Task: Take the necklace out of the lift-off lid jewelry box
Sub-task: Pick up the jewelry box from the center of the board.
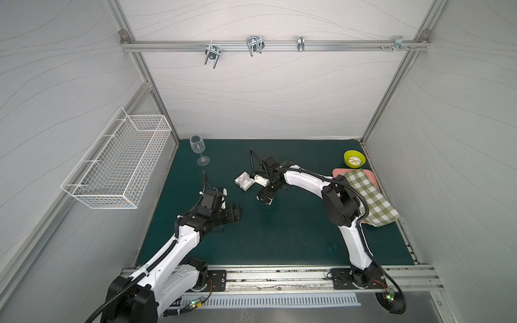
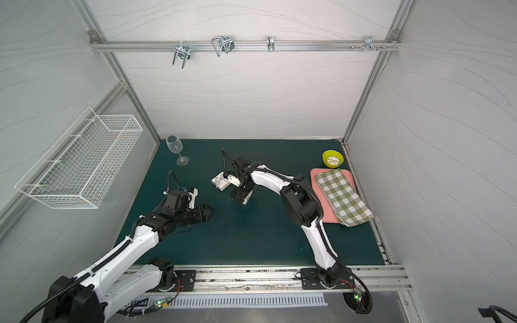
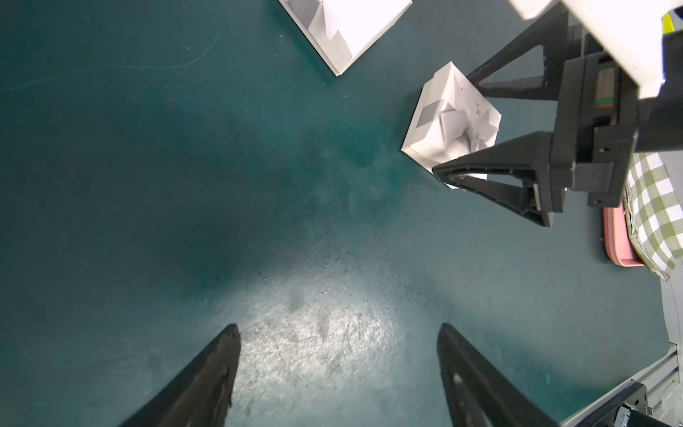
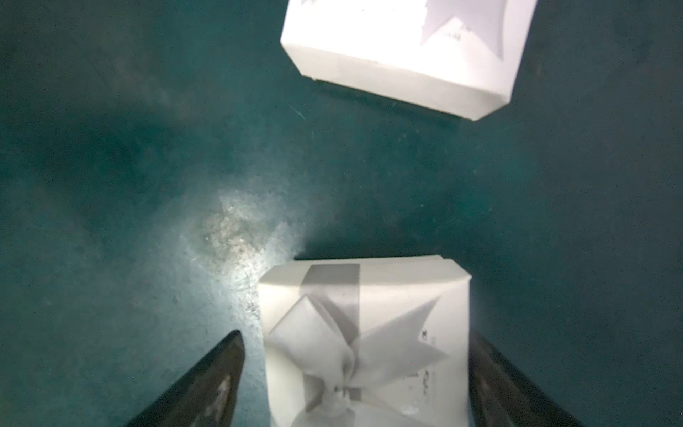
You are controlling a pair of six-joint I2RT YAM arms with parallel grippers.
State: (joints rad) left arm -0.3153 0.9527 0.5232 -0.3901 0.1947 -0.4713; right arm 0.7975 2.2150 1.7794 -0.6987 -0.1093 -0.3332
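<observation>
Sitting ungripped between the right gripper's (image 4: pixel 356 332) wide-open jaws, bow-printed box (image 4: pixel 364 344) hugs 1 finger (image 4: pixel 495 377).

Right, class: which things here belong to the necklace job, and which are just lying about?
Job: bow-printed white box, between the fingers of the open right gripper; other white box; left gripper, open and empty; necklace not visible.
Lying about: wine glass; yellow-green bowl; checked cloth; pink tray; wire basket.
</observation>
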